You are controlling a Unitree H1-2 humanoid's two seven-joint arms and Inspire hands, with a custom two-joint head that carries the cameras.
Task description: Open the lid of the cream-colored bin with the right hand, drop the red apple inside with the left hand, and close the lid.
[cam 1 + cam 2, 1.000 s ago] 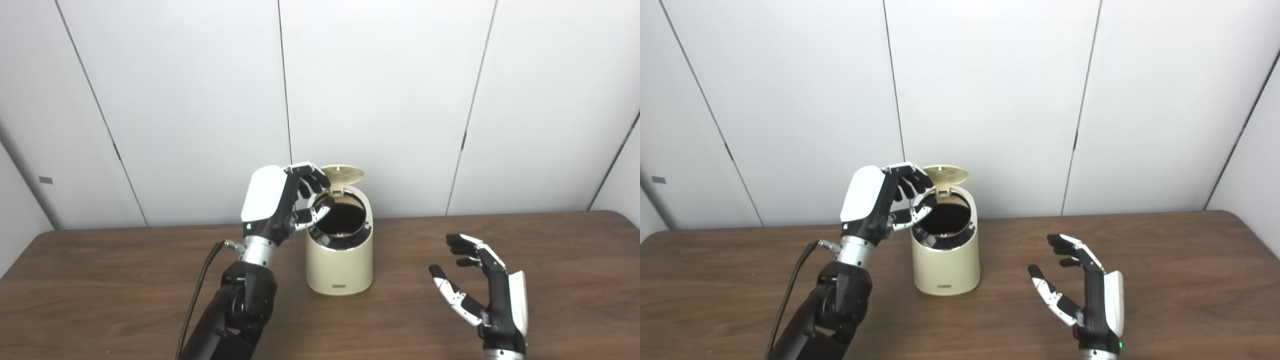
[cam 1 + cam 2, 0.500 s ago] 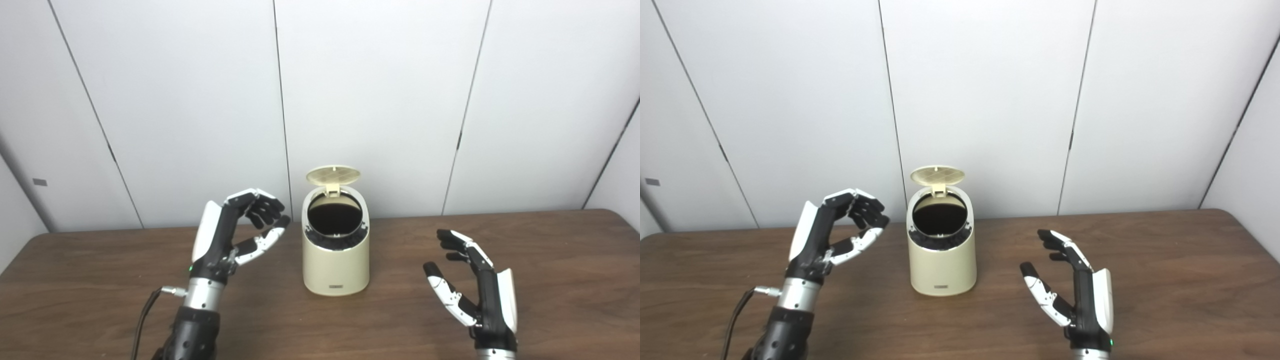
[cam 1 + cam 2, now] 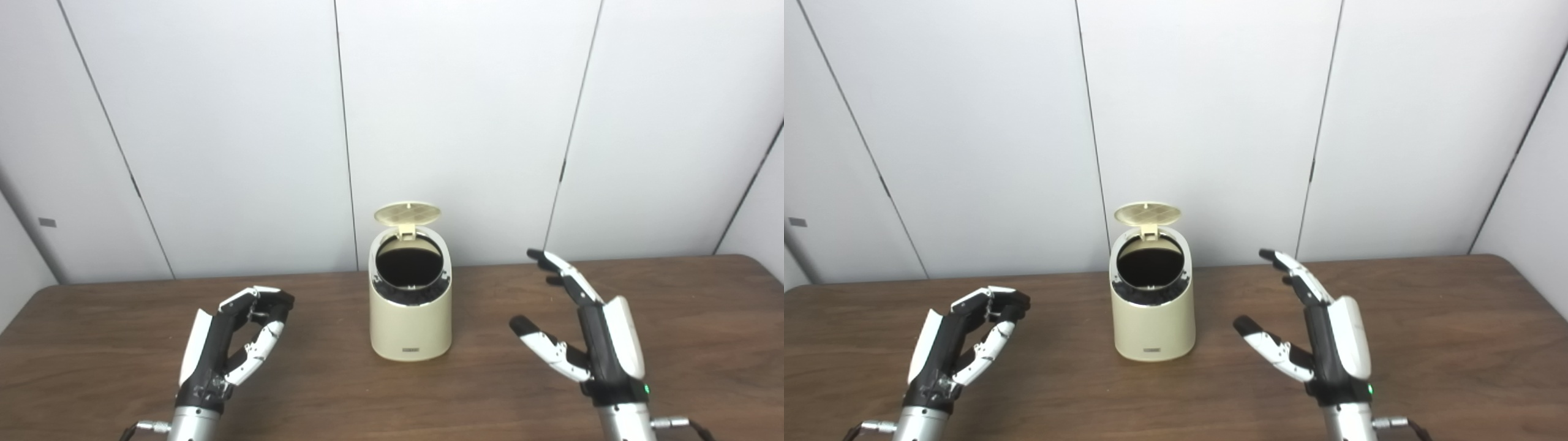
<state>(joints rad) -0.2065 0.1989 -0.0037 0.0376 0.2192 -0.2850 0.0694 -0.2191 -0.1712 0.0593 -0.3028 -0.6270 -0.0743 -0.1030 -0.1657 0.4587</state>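
The table (image 3: 92, 318), dark brown wood grain, fills the lower third of the frame; white wall panels (image 3: 233, 122) with thin dark seams occupy everything above it.

The cream-colored bin (image 3: 410, 318) stands upright at centre frame, just right of the middle seam, near the table's back edge. Its lid (image 3: 407, 214) is raised on the rear hinge and stands above the opening, ribbed underside facing forward. The opening (image 3: 409, 267) shows a dark interior (the contents cannot be made out, and the red apple is not visible anywhere in either view).

My right hand (image 3: 588, 334) is at lower right of the frame, well apart from the bin, palm turned toward frame centre. Its fingers (image 3: 560, 269) are extended upward and slightly toward the bin, the thumb (image 3: 542, 346) is spread out to the left, and it holds nothing: partly open, empty.

My left hand (image 3: 229, 349) is at lower left of the frame, also well apart from the bin, palm toward frame centre. Its fingers (image 3: 269, 303) are curled over toward the thumb (image 3: 257, 355), with a visible gap between them; nothing is held in that gap. State: loosely curled, empty
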